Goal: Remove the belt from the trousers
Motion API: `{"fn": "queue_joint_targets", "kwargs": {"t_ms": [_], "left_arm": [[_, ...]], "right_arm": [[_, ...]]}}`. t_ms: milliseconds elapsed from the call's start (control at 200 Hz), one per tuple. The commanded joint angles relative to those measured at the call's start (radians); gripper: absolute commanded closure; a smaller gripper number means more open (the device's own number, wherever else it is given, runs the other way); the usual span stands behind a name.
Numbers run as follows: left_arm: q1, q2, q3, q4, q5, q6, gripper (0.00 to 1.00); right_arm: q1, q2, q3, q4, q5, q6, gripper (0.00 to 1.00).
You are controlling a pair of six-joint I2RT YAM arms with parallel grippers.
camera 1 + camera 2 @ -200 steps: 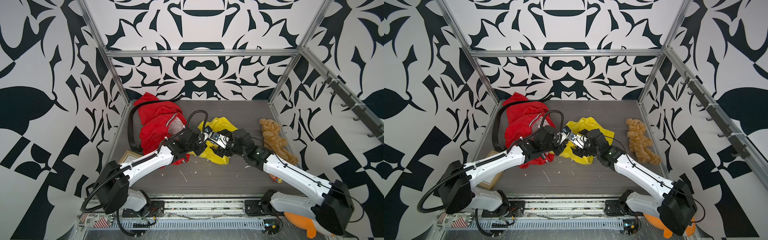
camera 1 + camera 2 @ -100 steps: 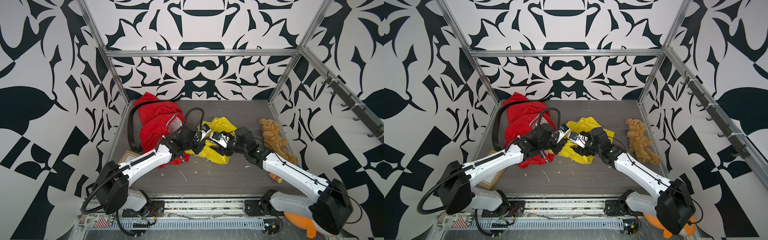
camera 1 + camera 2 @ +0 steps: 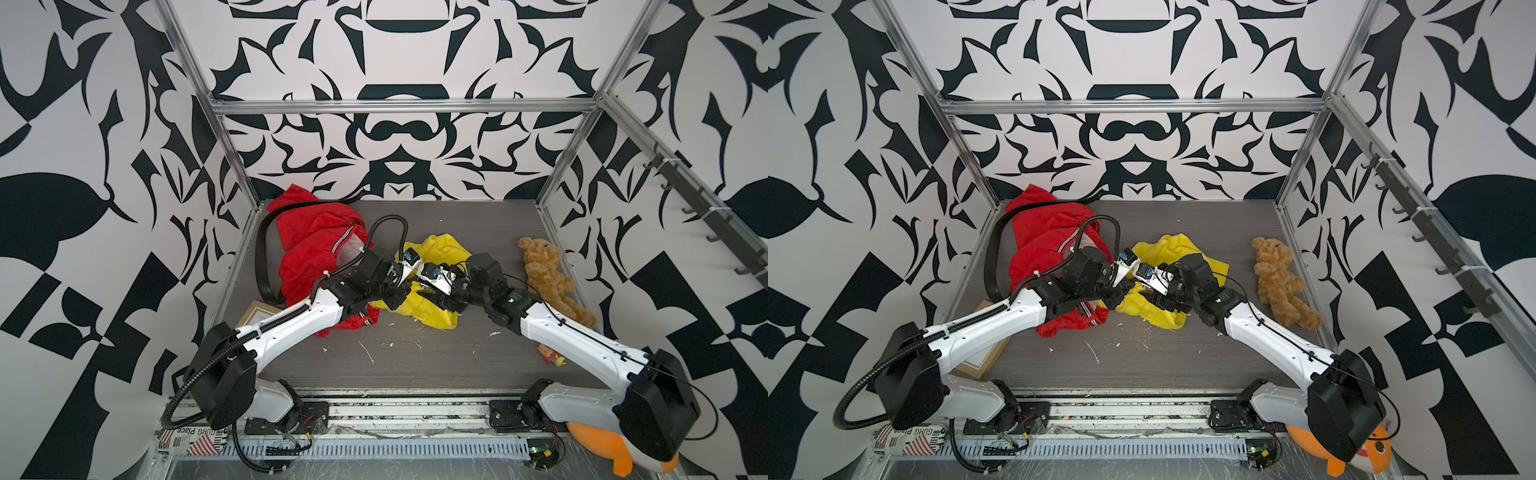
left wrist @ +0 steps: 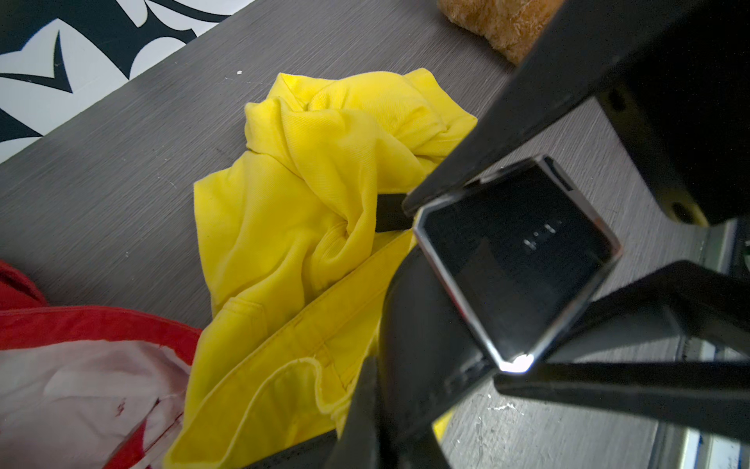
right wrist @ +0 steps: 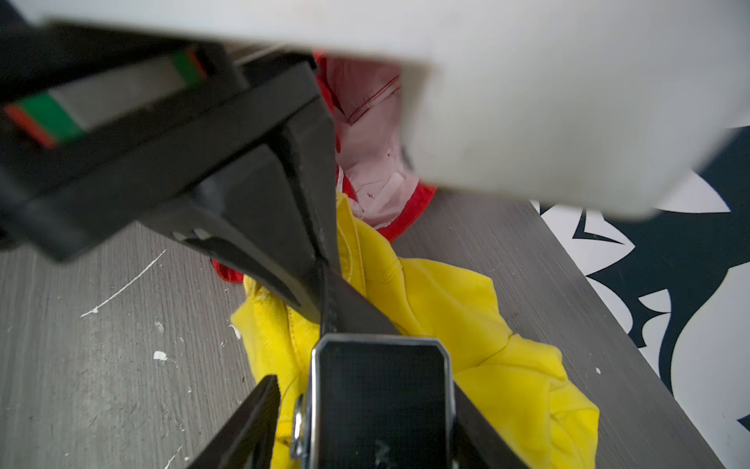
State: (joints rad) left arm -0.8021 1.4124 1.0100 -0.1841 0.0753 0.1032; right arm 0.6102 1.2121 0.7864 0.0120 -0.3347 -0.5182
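Note:
The yellow trousers (image 3: 438, 249) (image 3: 1169, 249) lie crumpled mid-table, with a black belt (image 4: 422, 325) threaded through the waistband. Its black, chrome-edged buckle (image 4: 515, 260) (image 5: 381, 402) is lifted off the cloth. My left gripper (image 3: 401, 291) (image 4: 389, 410) is shut on the belt strap just behind the buckle. My right gripper (image 3: 424, 291) (image 5: 365, 381) faces it with its jaws on either side of the buckle. One finger lies against the buckle's edge, and a narrow gap shows at the other finger (image 5: 259, 414).
A red garment (image 3: 316, 245) with a second black strap (image 3: 262, 253) looped round it lies at the back left, touching the trousers. A brown teddy bear (image 3: 548, 274) lies at the right. A picture frame (image 3: 257, 318) sits under my left arm. White scraps dot the front.
My right gripper's jaws have narrowed around the buckle. Both grippers have shifted slightly toward the back, and my left gripper has kept its grip on the strap.

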Motion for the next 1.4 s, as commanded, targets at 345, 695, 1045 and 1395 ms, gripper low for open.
{"fn": "queue_joint_targets", "kwargs": {"t_ms": [345, 695, 1045, 1395], "left_arm": [[0.007, -0.016, 0.025, -0.015, 0.026, -0.032, 1.00], [0.074, -0.029, -0.082, 0.081, 0.023, -0.139, 1.00], [0.107, -0.050, -0.101, 0.056, -0.190, -0.151, 1.00], [0.048, -0.109, -0.092, 0.152, -0.065, -0.080, 1.00]], "right_arm": [[-0.019, -0.022, 0.026, 0.046, -0.001, 0.041, 0.76], [-0.184, -0.122, -0.040, 0.015, -0.126, 0.189, 1.00], [-0.247, -0.180, -0.057, -0.028, -0.163, 0.239, 1.00], [-0.193, -0.149, -0.062, -0.027, -0.086, 0.177, 1.00]]}}
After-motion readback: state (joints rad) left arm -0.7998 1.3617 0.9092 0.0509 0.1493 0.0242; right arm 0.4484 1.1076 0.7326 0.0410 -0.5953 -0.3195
